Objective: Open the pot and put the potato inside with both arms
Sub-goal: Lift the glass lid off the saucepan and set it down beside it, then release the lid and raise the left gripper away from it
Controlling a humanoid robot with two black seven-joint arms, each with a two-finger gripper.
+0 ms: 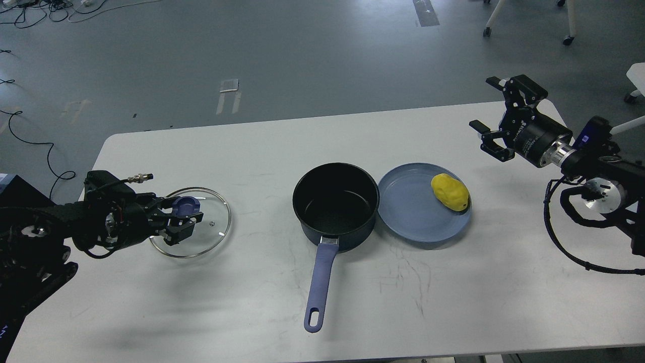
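A dark blue pot (336, 204) stands open at the table's middle, its blue handle (319, 286) pointing toward me. Its glass lid (209, 227) with a blue knob (185, 205) is low over the table's left part. My left gripper (182, 220) is shut on the knob. A yellow potato (449, 191) lies on a blue plate (413, 212) right of the pot. My right gripper (491, 118) is open and empty, above the table's far right, beyond the potato.
The white table (453, 292) has its front edge near the pot handle's end. Cables hang from my right arm (574, 242). Chair legs on castors (569, 38) stand on the floor beyond the table.
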